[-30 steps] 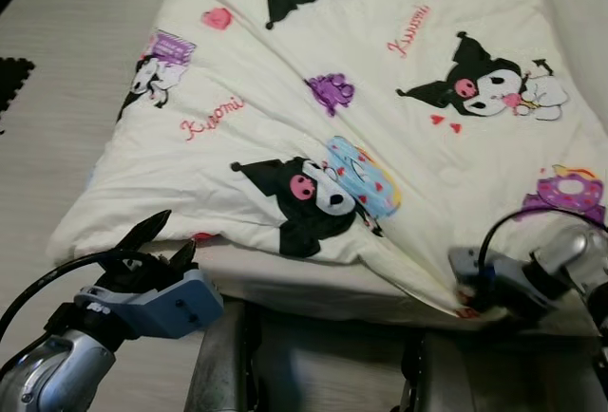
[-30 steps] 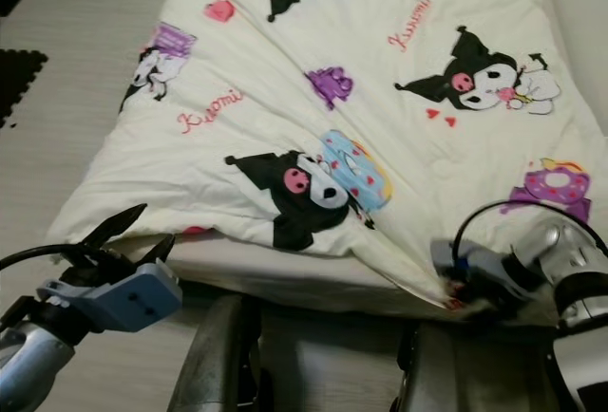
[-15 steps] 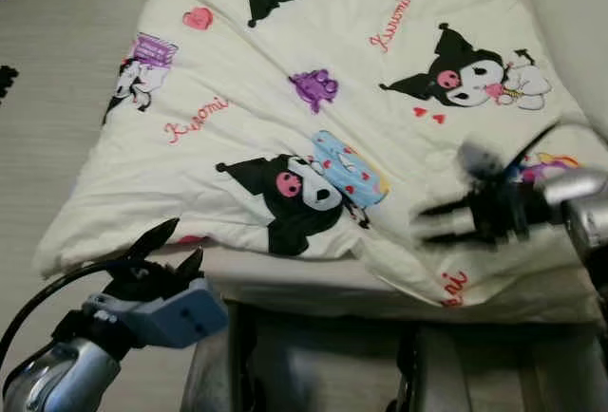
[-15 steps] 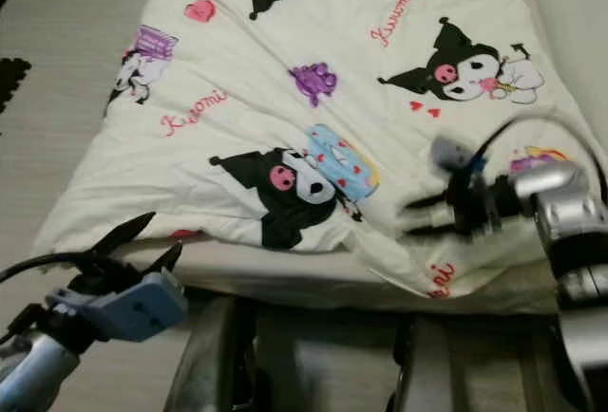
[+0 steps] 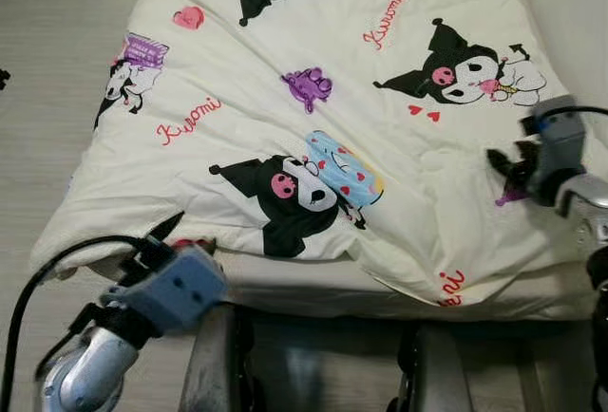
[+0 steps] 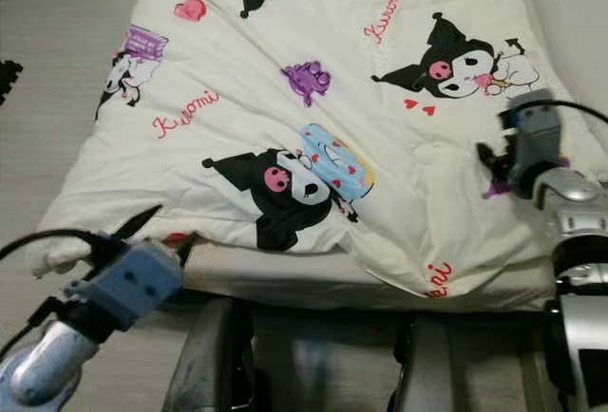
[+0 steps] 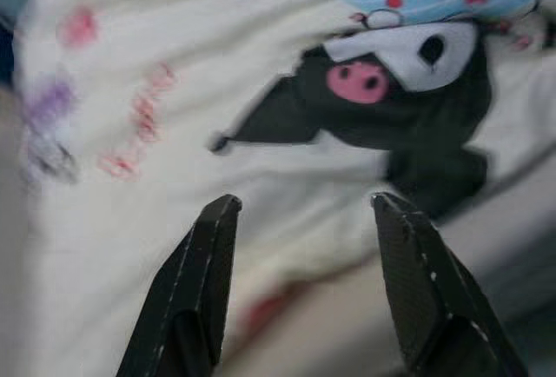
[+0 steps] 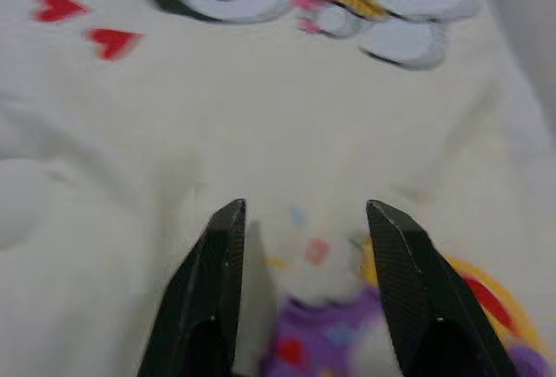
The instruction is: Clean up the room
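Left eye view: we are looking at a cream cartoon-print quilt [image 5: 313,118] lying spread over a mattress [image 5: 313,289], its near edge hanging just past the mattress front. Our left gripper [image 5: 169,241] is sitting at the near-left corner; finger spread is hard to read here.

Right eye view: our right gripper [image 6: 496,167] is hovering over the quilt's right side by a purple print; fingers are tiny and partly hidden.

Left wrist view: the left fingers [image 7: 195,294] are standing apart, empty, aimed at the quilt edge.

Right wrist view: the right fingers [image 8: 208,294] are apart too, just above the fabric.

We are judging the quilt soft, light and floppy; best pinched at a corner or hem fold. The far end is cut off.
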Robot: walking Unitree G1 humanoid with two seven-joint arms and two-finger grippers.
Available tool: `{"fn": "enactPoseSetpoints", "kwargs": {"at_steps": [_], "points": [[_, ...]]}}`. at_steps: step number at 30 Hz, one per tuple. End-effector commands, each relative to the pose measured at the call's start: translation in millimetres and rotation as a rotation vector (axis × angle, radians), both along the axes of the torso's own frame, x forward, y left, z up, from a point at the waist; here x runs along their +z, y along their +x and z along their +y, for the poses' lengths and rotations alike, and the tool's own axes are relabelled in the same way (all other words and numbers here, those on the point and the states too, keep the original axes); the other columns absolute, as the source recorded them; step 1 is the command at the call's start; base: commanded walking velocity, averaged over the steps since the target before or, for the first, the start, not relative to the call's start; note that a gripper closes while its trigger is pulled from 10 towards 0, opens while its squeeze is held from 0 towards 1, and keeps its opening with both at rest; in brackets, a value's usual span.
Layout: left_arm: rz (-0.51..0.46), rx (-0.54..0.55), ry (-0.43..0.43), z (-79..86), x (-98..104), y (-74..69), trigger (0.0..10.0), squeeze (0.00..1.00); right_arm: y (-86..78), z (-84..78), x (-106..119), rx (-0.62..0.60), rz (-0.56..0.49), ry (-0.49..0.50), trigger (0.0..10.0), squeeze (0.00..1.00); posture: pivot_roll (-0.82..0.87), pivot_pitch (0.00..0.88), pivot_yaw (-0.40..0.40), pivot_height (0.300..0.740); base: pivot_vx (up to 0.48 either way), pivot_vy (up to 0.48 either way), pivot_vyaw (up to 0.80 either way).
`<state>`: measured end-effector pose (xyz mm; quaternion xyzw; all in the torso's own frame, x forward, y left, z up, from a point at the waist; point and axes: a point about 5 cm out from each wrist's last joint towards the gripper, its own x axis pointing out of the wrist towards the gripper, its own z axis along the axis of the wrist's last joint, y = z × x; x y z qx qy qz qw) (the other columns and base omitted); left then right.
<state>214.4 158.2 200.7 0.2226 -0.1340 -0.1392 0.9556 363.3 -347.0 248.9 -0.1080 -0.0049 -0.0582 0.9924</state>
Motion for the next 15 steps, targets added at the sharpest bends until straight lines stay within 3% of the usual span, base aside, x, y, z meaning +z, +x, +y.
{"fn": "enactPoseSetpoints", "kwargs": {"at_steps": [1,2,7,8,9,12,15], "points": [[0.060,-0.045,-0.058,-5.1,-4,-4.3,10.0,0.00,-10.8,-16.1,-14,-0.074,0.033,0.022,10.0,1.00,0.24,0.464,0.051,0.522,0.000,0.000,0.00],[0.069,-0.120,-0.080,-17.7,-3,-6.2,10.0,0.00,-25.1,-37.1,-15,-0.161,0.006,0.083,10.0,1.00,0.23,0.460,0.060,0.522,0.000,0.000,0.00],[0.076,-0.168,-0.055,-24.0,-4,-7.5,10.0,0.00,-38.9,-55.7,-16,-0.266,-0.018,0.114,10.0,1.00,0.23,0.456,0.068,0.522,0.000,0.000,0.00],[0.077,-0.174,-0.039,-23.9,-5,-7.2,10.0,0.00,-42.7,-60.4,-16,-0.300,-0.020,0.107,10.0,0.33,0.24,0.456,0.069,0.522,0.000,0.000,0.00],[0.078,-0.175,-0.022,-22.9,-5,-6.7,10.0,0.00,-47.6,-66.1,-18,-0.337,-0.014,0.102,10.0,0.00,0.24,0.456,0.070,0.522,0.000,0.000,0.00],[0.077,-0.177,-0.001,-21.4,-5,-6.2,10.0,0.00,-52.6,-71.5,-20,-0.367,-0.002,0.102,10.0,0.00,0.24,0.456,0.071,0.522,0.000,0.000,0.00],[0.085,-0.177,0.004,-19.3,-4,-6.0,10.0,0.00,-54.5,-72.3,-27,-0.351,0.020,0.173,10.0,0.00,0.24,0.454,0.071,0.522,0.000,0.000,0.00]]}}
